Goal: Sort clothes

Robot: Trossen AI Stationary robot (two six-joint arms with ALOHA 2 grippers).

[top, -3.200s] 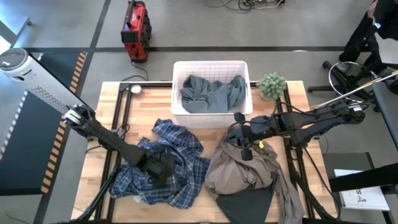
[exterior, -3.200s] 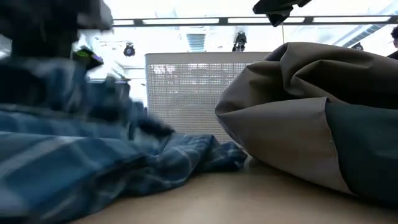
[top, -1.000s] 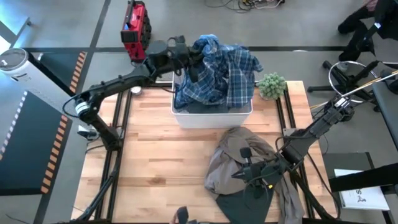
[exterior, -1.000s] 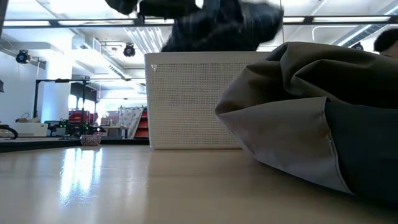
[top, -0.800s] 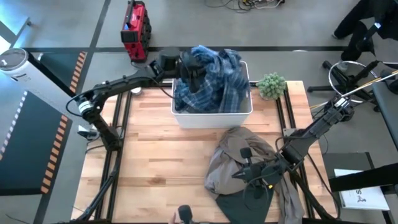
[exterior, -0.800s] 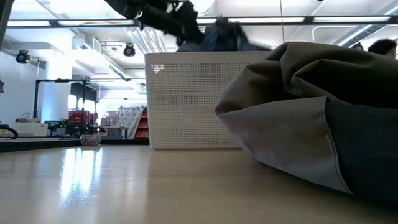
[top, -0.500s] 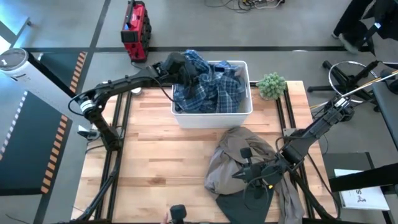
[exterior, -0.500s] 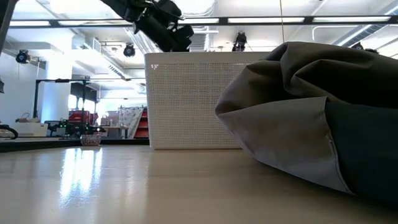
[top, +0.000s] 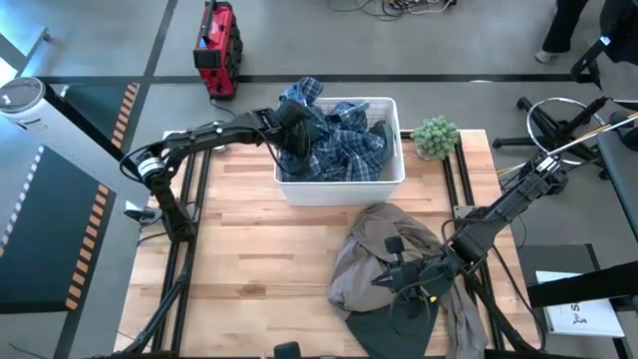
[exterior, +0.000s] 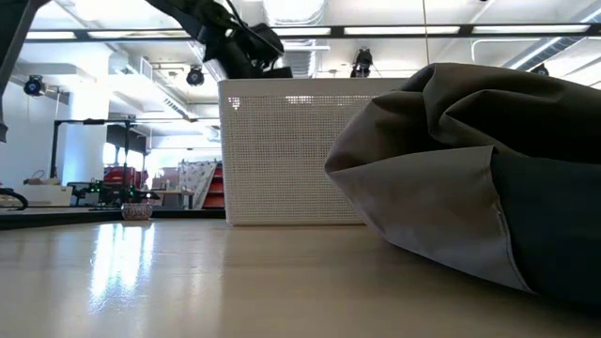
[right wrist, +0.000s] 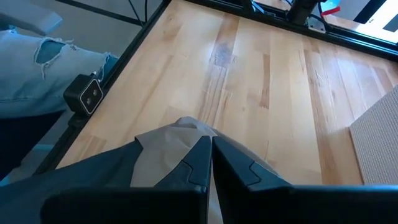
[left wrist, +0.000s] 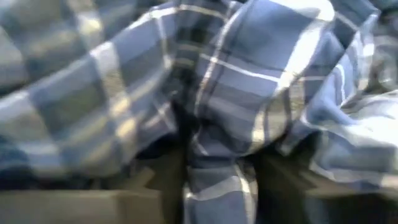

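From above, the left gripper (top: pixel 292 128) reaches over the left wall of the white bin (top: pixel 340 189), pressed against the blue-white plaid shirt (top: pixel 337 138), which is heaped in the bin with a fold spilling over the far rim; whether its fingers clasp the cloth or stand apart cannot be told here. A grey-blue shirt (top: pixel 380 135) peeks out at the bin's right side. In front of the bin the taupe garment (top: pixel 374 261) lies bunched on the wooden table (top: pixel 249 259), and the dark grey-green tee (top: pixel 389 334) sticks out from under it at the near edge. The right gripper (top: pixel 411 282) hovers above the taupe garment. A small green plant (top: pixel 436 136) stands just beside the bin's right corner. At table height, the left gripper (exterior: pixel 246 45) hangs above the bin's (exterior: pixel 291 155) left rim, while the taupe garment (exterior: pixel 441 169) fills the right side with the dark tee (exterior: pixel 554 235) tucked beneath. The left wrist view shows plaid cloth (left wrist: pixel 236 93) close up, its own fingers on either side of a fold. The right wrist view shows the right gripper's 2 fingers (right wrist: pixel 211 158) pressed together, their tips above the taupe fabric (right wrist: pixel 168 146), with bare table (right wrist: pixel 249 81) beyond.
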